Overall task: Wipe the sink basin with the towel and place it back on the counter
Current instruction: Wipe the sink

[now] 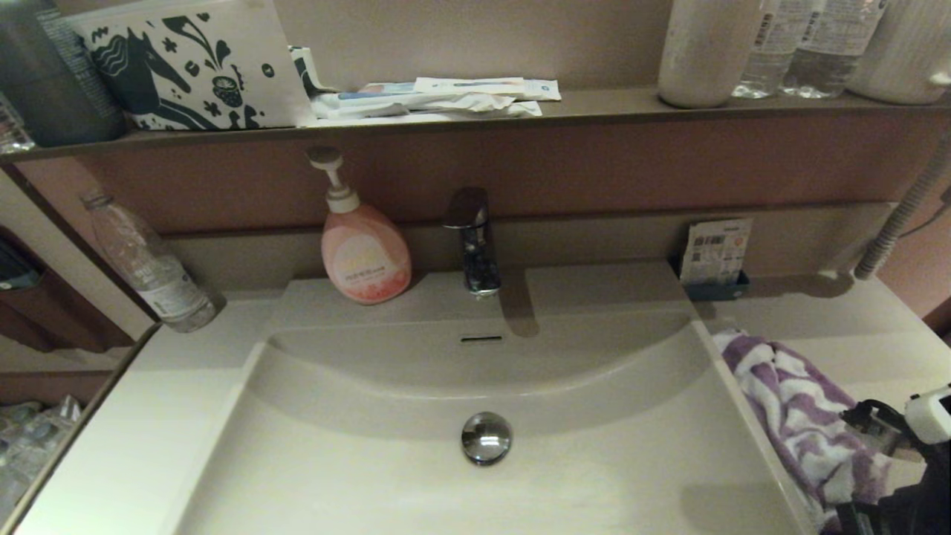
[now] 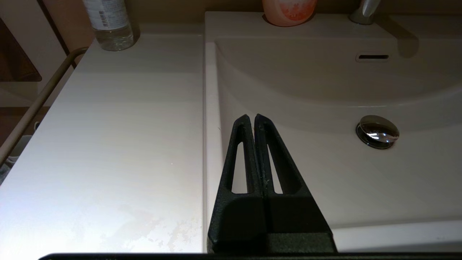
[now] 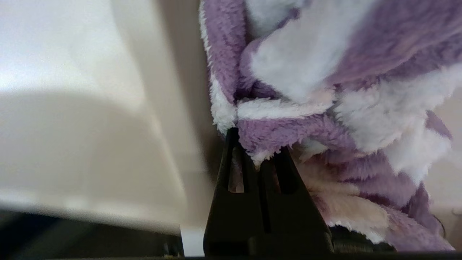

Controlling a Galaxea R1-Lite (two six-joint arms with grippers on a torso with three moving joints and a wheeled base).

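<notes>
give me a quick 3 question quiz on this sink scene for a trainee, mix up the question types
1. True or false: the towel lies inside the sink basin.
2. Multiple choice: what stands just to the robot's left of the faucet? A) pink soap dispenser B) folded towel C) toothbrush cup
3. Fill in: the right gripper is shut on the ____, while the left gripper hangs shut at the basin's left rim.

Key:
1. False; it lies on the counter, to the right of the basin.
2. A, the soap dispenser.
3. towel
</notes>
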